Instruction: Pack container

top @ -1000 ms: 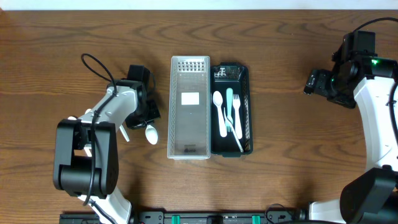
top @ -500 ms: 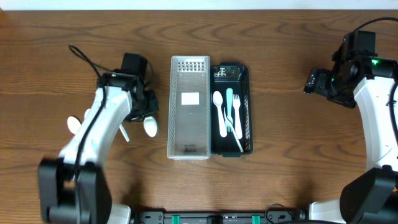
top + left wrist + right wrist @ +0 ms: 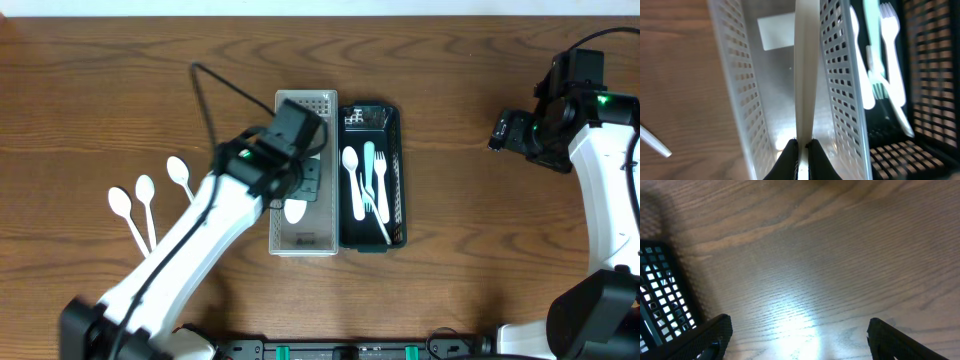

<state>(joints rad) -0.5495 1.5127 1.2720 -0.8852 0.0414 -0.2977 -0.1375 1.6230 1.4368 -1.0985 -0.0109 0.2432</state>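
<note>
My left gripper (image 3: 297, 178) is shut on a white plastic spoon (image 3: 295, 211) and holds it over the clear perforated container (image 3: 277, 150). In the left wrist view the spoon's handle (image 3: 805, 75) runs up from the closed jaws (image 3: 800, 147) above the container's floor (image 3: 775, 100). The black basket (image 3: 397, 125) beside it holds white and teal cutlery (image 3: 367, 180). Three more white spoons (image 3: 147, 195) lie on the table at the left. My right gripper (image 3: 510, 130) is open and empty at the far right, above bare wood (image 3: 805, 280).
The black basket's corner (image 3: 660, 300) shows at the left of the right wrist view. A black cable (image 3: 225, 85) loops from the left arm over the table. The left arm crosses the table's lower left.
My left gripper has lifted one white spoon from the group at the left and carried it right, over the clear container. The right arm has not moved.
</note>
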